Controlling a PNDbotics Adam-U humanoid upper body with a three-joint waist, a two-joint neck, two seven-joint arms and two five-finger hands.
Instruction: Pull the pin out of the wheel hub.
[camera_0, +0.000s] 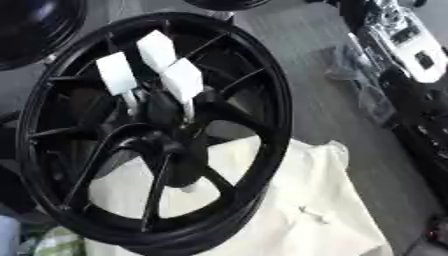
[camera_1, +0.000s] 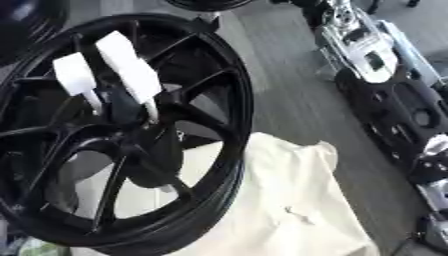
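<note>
Black wheel (camera_0: 262, 100) lying tilted on a cream cloth (camera_0: 306, 200). Three white-headed pins (camera_0: 182, 80) stand in a cluster at the hub (camera_0: 162, 107), with thin stems running down into it. Your right arm (camera_1: 385, 100) runs along the right edge, well apart from the pins. You cannot tell how its fingers are set.

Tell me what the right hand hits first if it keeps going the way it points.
Probably nothing in view: the right hand at the right edge seems to point toward the top edge, away from the wheel and the cream cloth. Depth is unclear.
</note>
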